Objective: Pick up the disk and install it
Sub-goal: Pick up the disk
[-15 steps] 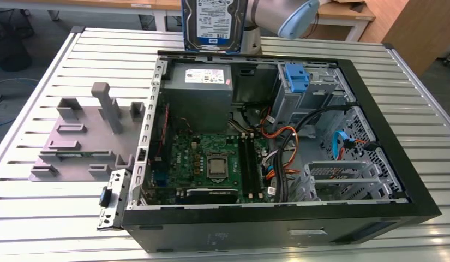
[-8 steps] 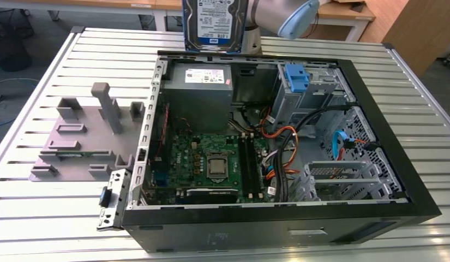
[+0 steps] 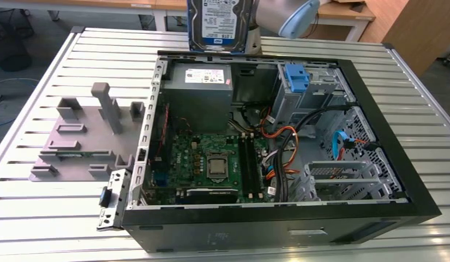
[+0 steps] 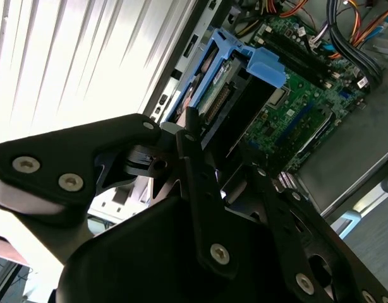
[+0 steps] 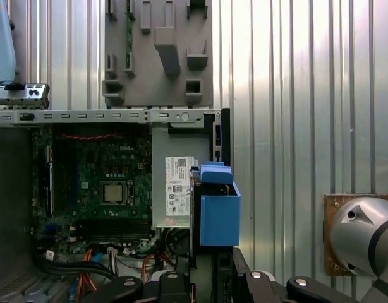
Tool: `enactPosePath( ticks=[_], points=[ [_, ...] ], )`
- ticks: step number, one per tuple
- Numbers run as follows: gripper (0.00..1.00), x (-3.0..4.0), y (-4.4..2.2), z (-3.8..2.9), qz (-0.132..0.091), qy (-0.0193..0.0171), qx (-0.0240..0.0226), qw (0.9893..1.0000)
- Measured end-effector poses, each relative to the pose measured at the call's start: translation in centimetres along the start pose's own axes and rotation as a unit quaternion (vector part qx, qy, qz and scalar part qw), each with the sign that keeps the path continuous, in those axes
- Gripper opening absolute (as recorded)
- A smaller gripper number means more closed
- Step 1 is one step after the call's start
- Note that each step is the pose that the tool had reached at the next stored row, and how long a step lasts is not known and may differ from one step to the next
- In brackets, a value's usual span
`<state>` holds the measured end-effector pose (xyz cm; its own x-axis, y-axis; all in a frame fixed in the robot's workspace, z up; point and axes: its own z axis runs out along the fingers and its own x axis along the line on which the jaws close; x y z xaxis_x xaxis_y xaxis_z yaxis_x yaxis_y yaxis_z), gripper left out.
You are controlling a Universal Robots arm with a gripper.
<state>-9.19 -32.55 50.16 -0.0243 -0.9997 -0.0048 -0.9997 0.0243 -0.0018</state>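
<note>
Silver drive with the blue frame, where is the disk (image 3: 217, 24) right now?

Up in the air. In the exterior view it stands upright at the far rim of the computer case (image 3: 399, 164), label facing the camera, just above the grey power-supply box (image 3: 199, 82).

What has hold of it?

The hand (image 4: 222, 142). In the second wrist view its black fingers (image 4: 197, 158) are clamped on either side of the drive, with the blue carrier sticking out past the fingertips. The arm (image 3: 287, 16) shows just beside the disk, toward the exterior view's right.

And below it?

The case lies open on the slatted metal counter (image 3: 65, 207). Inside are the green motherboard (image 3: 210, 164), orange and black cables, and a lone blue bracket (image 3: 296, 76) in the bay next to the power supply. A metal drive cage (image 3: 341, 174) sits toward the exterior view's right.

Anything outside the case?

A grey moulded fixture (image 3: 87, 136) rests on the counter at the exterior view's left, well apart from the disk. In the first wrist view the carrier (image 5: 219, 214) is seen edge-on just to the right of the power supply's white label.
</note>
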Motion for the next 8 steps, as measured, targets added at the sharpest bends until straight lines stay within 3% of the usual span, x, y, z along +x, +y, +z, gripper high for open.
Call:
enactPosePath(
  ticks=[8],
  points=[
    [0.35,-0.03,-1.14,0.00,0.000,0.0000,0.0000,1.0000]
  ],
)
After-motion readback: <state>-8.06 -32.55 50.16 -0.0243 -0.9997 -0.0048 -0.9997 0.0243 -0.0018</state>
